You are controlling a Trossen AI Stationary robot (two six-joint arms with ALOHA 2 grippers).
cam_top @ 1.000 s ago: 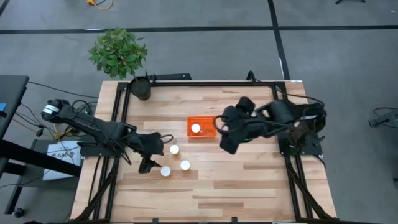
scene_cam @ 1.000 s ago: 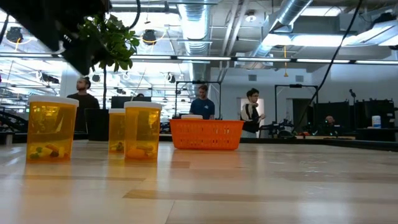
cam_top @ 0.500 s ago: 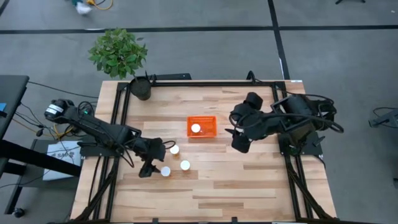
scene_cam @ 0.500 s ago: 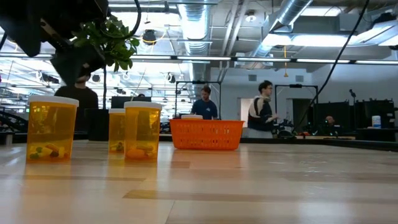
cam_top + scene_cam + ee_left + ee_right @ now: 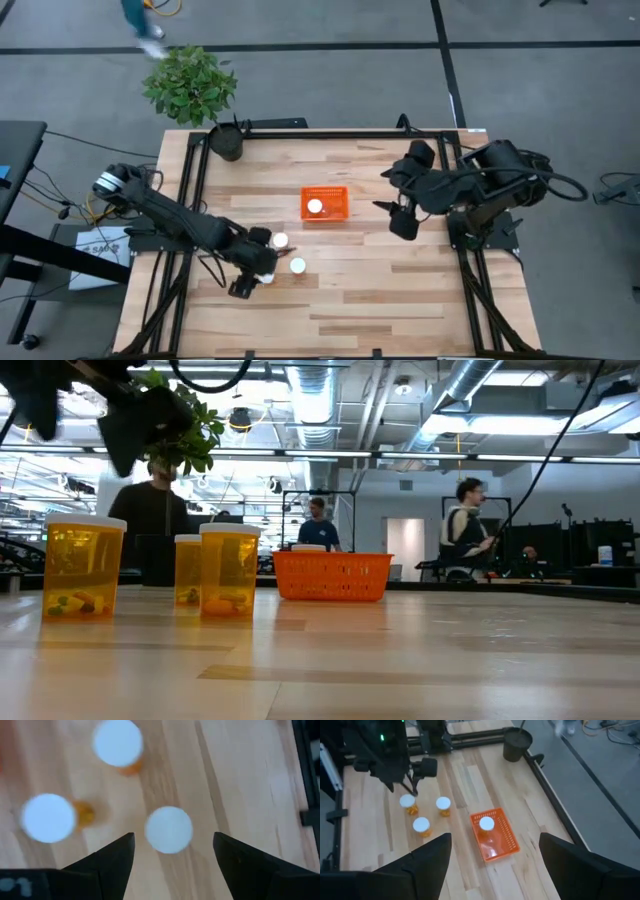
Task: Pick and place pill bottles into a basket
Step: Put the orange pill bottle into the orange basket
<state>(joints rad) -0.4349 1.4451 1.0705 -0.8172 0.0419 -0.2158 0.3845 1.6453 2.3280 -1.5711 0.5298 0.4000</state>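
Note:
Three amber pill bottles with white caps stand upright on the wooden table left of centre. They show in the high view: one [image 5: 281, 240], one [image 5: 298, 265], and one [image 5: 268, 278] partly under my left gripper. A fourth bottle [image 5: 315, 207] stands in the orange basket [image 5: 335, 205] at the table's middle. My left gripper [image 5: 256, 280] is open and hovers above the near-left bottle's cap [image 5: 168, 830], a finger on either side, touching nothing. My right gripper [image 5: 402, 216] is open and empty, right of the basket [image 5: 502, 842].
A dark plant pot [image 5: 226, 145] with a green plant [image 5: 190, 85] stands at the table's far left corner. Black frame rails [image 5: 190, 190] run along the table's left, far and right sides. People walk in the room behind the table [image 5: 465, 520].
My left gripper has gone toward the table's near edge and a little right, coming over the near-left bottle. My right gripper has drawn back from the basket toward the table's right edge. The bottles and basket have stayed where they were.

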